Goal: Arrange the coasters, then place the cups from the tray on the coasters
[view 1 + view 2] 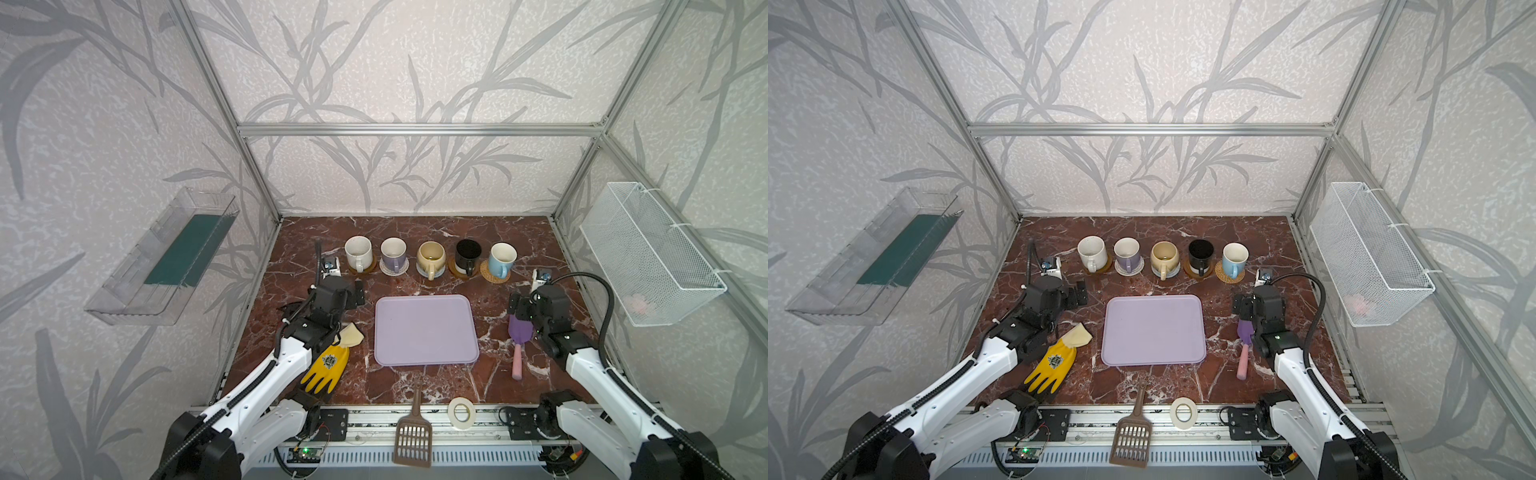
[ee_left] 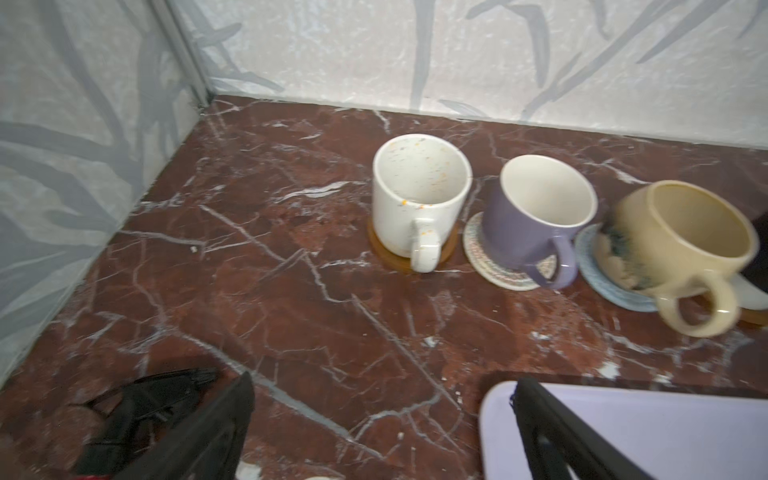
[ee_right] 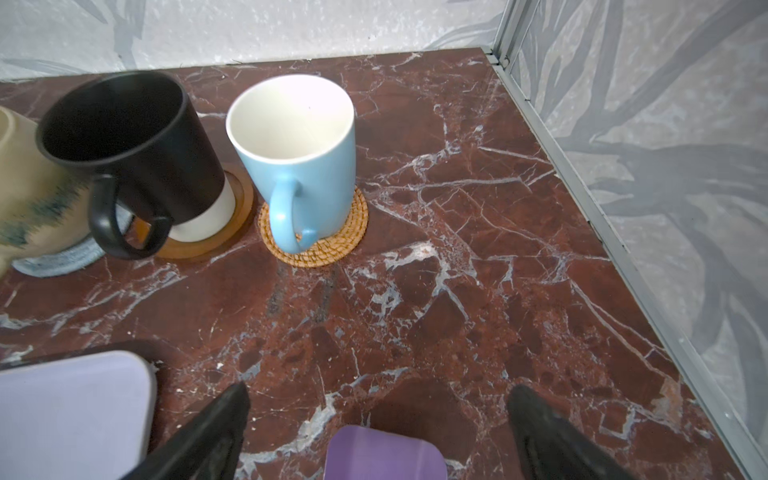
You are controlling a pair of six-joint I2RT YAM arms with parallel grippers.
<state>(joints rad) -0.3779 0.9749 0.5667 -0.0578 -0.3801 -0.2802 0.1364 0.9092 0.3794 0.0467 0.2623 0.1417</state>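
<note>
1. Cups (image 1: 431, 253) stand upright in a row along the far side of the desk (image 1: 519, 241), each on one of the coasters (image 3: 328, 251).
2. Tray (image 1: 424, 332) lies bare mid-desk, near the row.
3. Left pincer (image 2: 381, 380) and right pincer (image 3: 378, 388) gape wide, grasping nothing, near the tray's far corners.
4. Placing looks finished; the next move calls only for both pincers to back away without nudging a cup.
</note>
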